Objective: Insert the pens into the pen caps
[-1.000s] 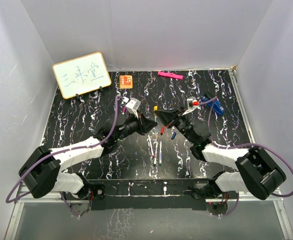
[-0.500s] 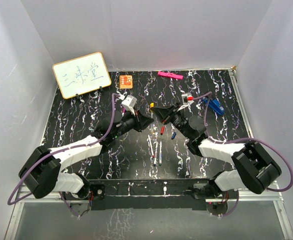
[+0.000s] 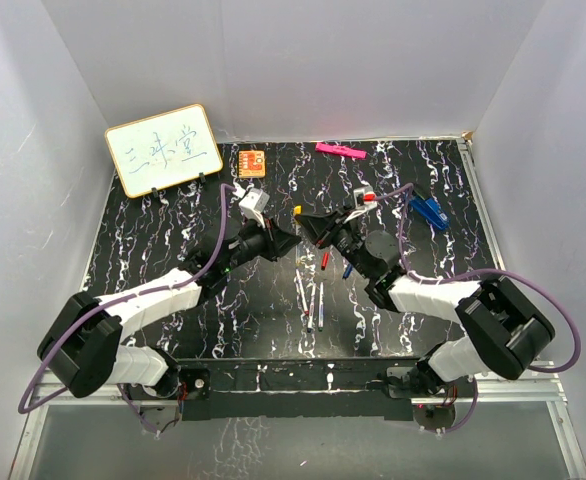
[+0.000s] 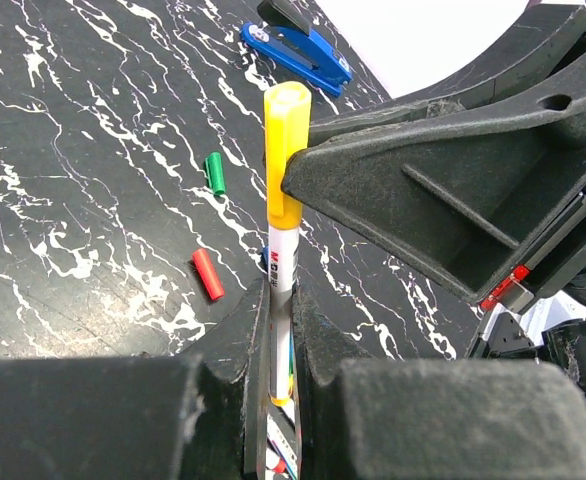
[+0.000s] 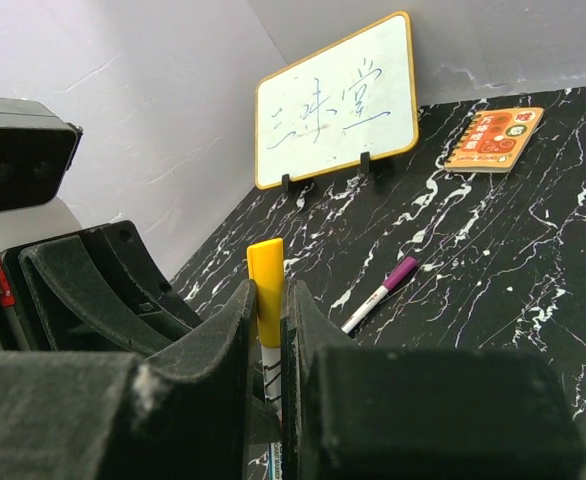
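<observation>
While left gripper [image 4: 282, 305] clamps the pen [image 4: 280, 258], right gripper [image 5: 269, 298] pinches its yellow cap [image 4: 285, 140], red cap [image 4: 209, 274] nearby.

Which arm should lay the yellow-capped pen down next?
Probably left. The left end effector grips the pen by the white barrel, while the right end effector pinches only the yellow cap, which could pull off.

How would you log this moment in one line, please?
left hand: shut on pen | right hand: shut on yellow cap | cap on pen tip
</observation>
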{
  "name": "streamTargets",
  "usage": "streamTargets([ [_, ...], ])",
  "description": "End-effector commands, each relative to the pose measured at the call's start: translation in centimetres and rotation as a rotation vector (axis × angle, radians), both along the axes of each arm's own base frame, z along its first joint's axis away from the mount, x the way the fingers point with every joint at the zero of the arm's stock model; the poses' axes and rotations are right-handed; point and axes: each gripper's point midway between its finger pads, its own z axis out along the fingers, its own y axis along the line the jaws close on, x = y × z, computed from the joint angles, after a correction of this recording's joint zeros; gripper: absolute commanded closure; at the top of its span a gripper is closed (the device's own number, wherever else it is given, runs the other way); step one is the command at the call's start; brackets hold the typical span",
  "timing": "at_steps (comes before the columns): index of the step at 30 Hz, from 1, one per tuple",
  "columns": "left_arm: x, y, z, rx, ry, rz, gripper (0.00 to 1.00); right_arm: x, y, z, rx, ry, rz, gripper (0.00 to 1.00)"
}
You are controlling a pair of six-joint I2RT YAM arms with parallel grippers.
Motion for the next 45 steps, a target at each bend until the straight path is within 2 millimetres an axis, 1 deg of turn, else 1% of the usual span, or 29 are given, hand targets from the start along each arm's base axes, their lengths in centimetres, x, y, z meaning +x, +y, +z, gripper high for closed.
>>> streamTargets([
  [1, 3.7, 1.6, 13.4, -0.235, -0.331, 0.141, 1.00, -3.8, 2.5, -7.9, -0.196, 0.208, 0.164, 1.00],
  [4, 3.7, 1.3, 10.6, -0.174, -0.248, 0.121, 1.00, -2.1, 2.7, -5.8, -0.196, 0.165, 0.108, 1.00],
  [6, 3.5, 1.2, 8.1, -0.122, -0.178, 0.115, 1.00, -0.7, 2.5, -3.8, -0.186, 0.121, 0.051, 1.00],
  [7, 3.4, 1.2, 6.7, -0.097, -0.139, 0.111, 1.00, -0.1, 2.4, -2.3, -0.176, 0.089, 0.026, 0.99],
  [9, 2.9, 1.4, 3.8, -0.049, -0.059, 0.106, 1.00, 0.9, 1.7, 0.8, -0.150, 0.024, -0.041, 0.94],
  [10, 2.5, 1.5, 2.3, -0.026, -0.018, 0.105, 1.00, 1.3, 1.3, 2.4, -0.138, -0.009, -0.074, 0.94],
  [11, 2.2, 1.7, 0.8, -0.004, 0.022, 0.104, 1.00, 1.7, 0.7, 4.2, -0.120, -0.042, -0.112, 0.93],
  [14, 1.3, 2.4, -3.0, 0.061, 0.125, 0.113, 1.00, 2.0, -1.5, 8.3, -0.085, -0.124, -0.219, 0.89],
  [16, 1.2, 3.0, -4.7, 0.107, 0.164, 0.137, 1.00, 1.8, -3.0, 10.4, -0.075, -0.159, -0.280, 0.77],
  [17, 1.4, 3.3, -5.2, 0.130, 0.173, 0.150, 1.00, 1.8, -3.6, 10.8, -0.088, -0.164, -0.303, 0.71],
  [18, 1.6, 3.6, -5.7, 0.156, 0.181, 0.168, 1.00, 1.9, -4.2, 10.9, -0.103, -0.158, -0.326, 0.60],
  [20, 2.4, 4.4, -6.1, 0.201, 0.181, 0.211, 1.00, 1.9, -5.1, 10.8, -0.130, -0.144, -0.363, 0.36],
  [24, 4.0, 5.8, -7.4, 0.276, 0.210, 0.258, 1.00, 1.6, -6.9, 9.8, -0.168, -0.116, -0.426, 0.03],
  [27, 5.2, 6.6, -8.2, 0.346, 0.230, 0.281, 1.00, 1.3, -7.9, 9.1, -0.164, -0.095, -0.458, 0.02],
  [32, 6.7, 8.0, -9.6, 0.484, 0.260, 0.318, 1.00, 1.1, -8.8, 8.4, -0.167, -0.083, -0.483, 0.02],
  [35, 7.4, 8.8, -10.7, 0.571, 0.295, 0.330, 1.00, 1.2, -8.7, 7.8, -0.198, -0.065, -0.485, 0.02],
  [36, 7.6, 9.2, -11.5, 0.605, 0.313, 0.337, 1.00, 1.3, -8.7, 7.5, -0.208, -0.059, -0.485, 0.02],
  [39, 8.4, 10.1, -12.3, 0.668, 0.329, 0.356, 1.00, 1.3, -8.4, 6.8, -0.229, -0.050, -0.468, 0.02],
  [45, 9.5, 11.3, -13.5, 0.776, 0.362, 0.364, 0.96, 1.3, -8.2, 5.7, -0.244, -0.031, -0.458, 0.02],
])
